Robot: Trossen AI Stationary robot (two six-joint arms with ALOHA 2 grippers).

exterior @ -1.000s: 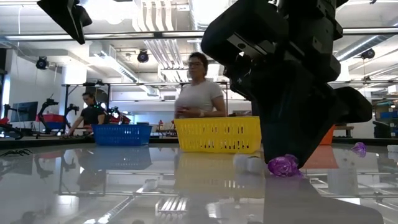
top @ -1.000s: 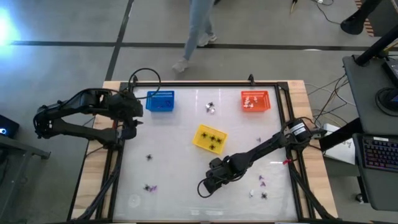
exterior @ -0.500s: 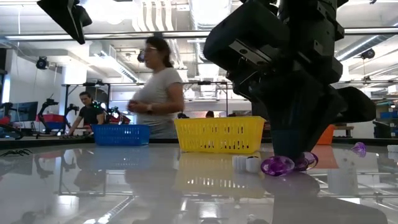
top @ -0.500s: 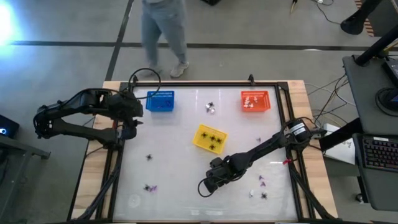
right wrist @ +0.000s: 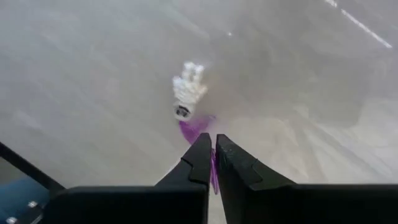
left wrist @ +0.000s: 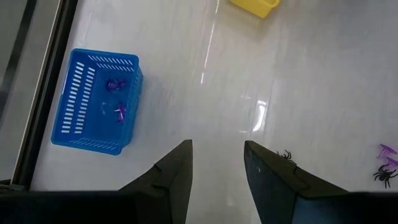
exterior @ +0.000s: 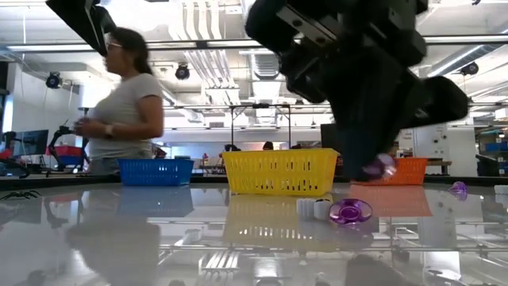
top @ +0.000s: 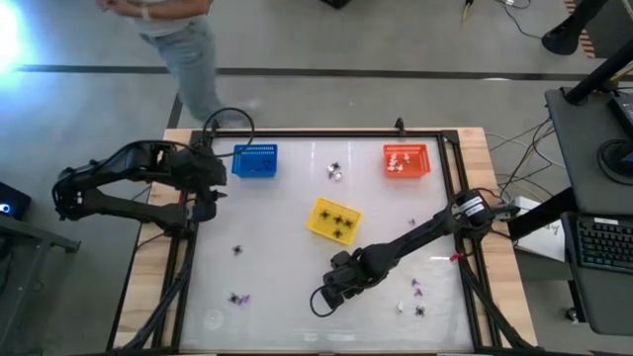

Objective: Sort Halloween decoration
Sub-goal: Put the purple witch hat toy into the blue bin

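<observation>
The Halloween decoration lies scattered on the table as tiny black, purple and white pieces. My right gripper (exterior: 373, 163) hangs near the table's front middle, shut on a purple piece (exterior: 382, 166). Below it a second purple piece (exterior: 351, 211) and a white piece (exterior: 313, 209) rest on the tabletop. My left gripper (left wrist: 217, 171) waits open and holds nothing, high over the far left, near the blue basket (top: 255, 161), which holds purple bits (left wrist: 115, 99). My right gripper pinches the purple piece (right wrist: 213, 167) between its two fingertips, coming from above at a steep slant. Only a thin strip of it shows between the fingers in the wrist view. The piece is lifted clear of the table.
A yellow basket (top: 333, 220) with black spiders stands mid-table and an orange basket (top: 406, 160) with white bits at the far right. Loose pieces lie at the left (top: 237, 298), far middle (top: 336, 171) and near right (top: 417, 289). A person (exterior: 119, 103) walks behind the table.
My right gripper has shut on one purple piece and risen, lifting it clear, while the other purple piece and the white one stay on the table. The person behind the table has walked toward the left.
</observation>
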